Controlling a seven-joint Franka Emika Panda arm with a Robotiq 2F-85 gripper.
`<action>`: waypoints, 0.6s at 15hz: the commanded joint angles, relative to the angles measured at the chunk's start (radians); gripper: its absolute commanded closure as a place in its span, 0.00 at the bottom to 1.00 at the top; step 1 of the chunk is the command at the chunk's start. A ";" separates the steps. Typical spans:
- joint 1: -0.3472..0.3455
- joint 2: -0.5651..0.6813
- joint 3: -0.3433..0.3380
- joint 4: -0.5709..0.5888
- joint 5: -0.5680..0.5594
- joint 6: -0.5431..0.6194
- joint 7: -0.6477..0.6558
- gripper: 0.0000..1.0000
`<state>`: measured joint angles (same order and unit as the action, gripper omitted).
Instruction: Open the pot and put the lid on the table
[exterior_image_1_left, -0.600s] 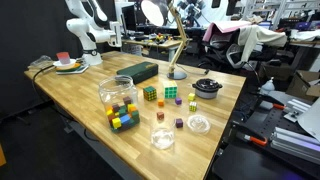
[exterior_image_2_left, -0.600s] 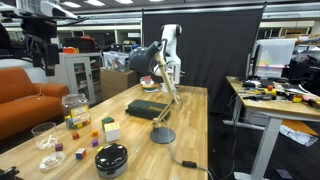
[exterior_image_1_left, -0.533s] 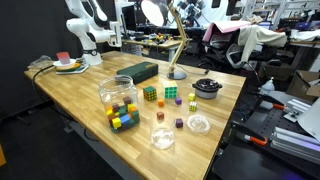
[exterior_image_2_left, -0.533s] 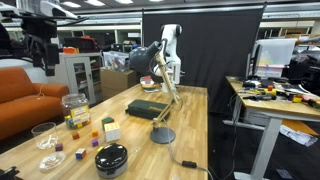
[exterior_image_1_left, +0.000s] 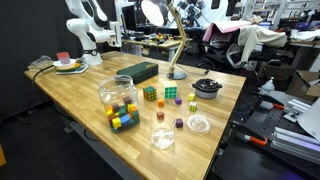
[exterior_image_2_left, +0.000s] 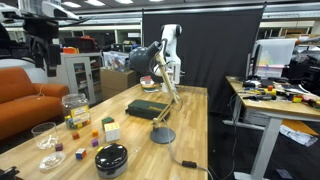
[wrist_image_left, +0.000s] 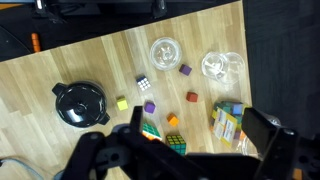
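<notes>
The small black pot (exterior_image_1_left: 207, 90) stands on the wooden table (exterior_image_1_left: 80, 95) near one edge, with its dark knobbed lid (exterior_image_1_left: 207, 84) on it. The pot also shows in an exterior view (exterior_image_2_left: 111, 159) and in the wrist view (wrist_image_left: 80, 103), lid closed. My gripper (wrist_image_left: 200, 135) is open and empty, high above the table, looking down on the blocks; the pot lies well to one side of it. In an exterior view the gripper (exterior_image_2_left: 42, 45) hangs far above the table's end.
A clear jar of coloured blocks (exterior_image_1_left: 118, 101), two clear dishes (wrist_image_left: 164, 52) (wrist_image_left: 222, 66), Rubik's cubes (exterior_image_1_left: 150, 94) and small loose blocks (wrist_image_left: 147, 107) lie around the pot. A desk lamp (exterior_image_1_left: 176, 71) and a flat dark green box (exterior_image_1_left: 138, 71) stand farther back.
</notes>
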<state>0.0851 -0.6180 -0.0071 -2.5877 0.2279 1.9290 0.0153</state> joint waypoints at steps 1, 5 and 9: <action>-0.050 0.051 0.006 -0.005 -0.021 0.061 0.023 0.00; -0.116 0.172 0.006 -0.007 -0.078 0.161 0.086 0.00; -0.171 0.316 0.004 0.027 -0.153 0.270 0.193 0.00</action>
<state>-0.0550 -0.3855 -0.0114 -2.6036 0.1163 2.1548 0.1331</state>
